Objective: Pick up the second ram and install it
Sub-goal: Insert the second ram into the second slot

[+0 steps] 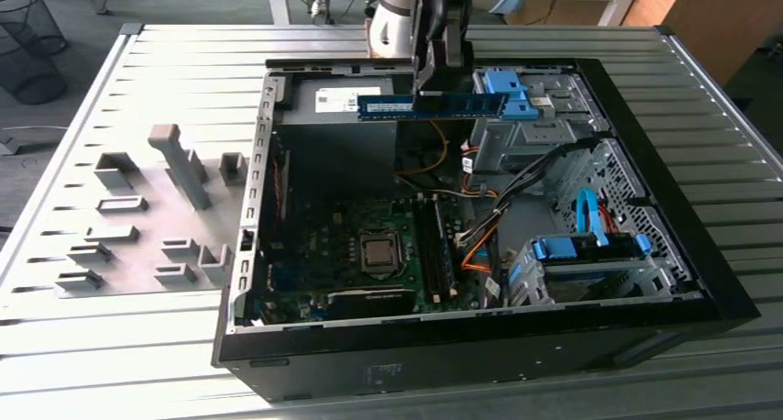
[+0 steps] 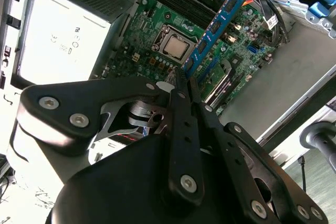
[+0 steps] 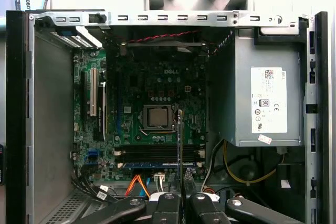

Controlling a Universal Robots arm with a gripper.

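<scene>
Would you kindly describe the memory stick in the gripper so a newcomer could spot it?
Find the open black computer case on the slatted metal table. Above it, the black gripper is shut on a long, thin blue memory board held level. Unlike the chunky light-blue plastic drive clips nearby, it is flat with dark chips.

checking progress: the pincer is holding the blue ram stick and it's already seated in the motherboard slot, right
Not seated. The pincer does hold the blue ram stick, but the exterior view shows it held above the open case, well clear of the motherboard.
</scene>
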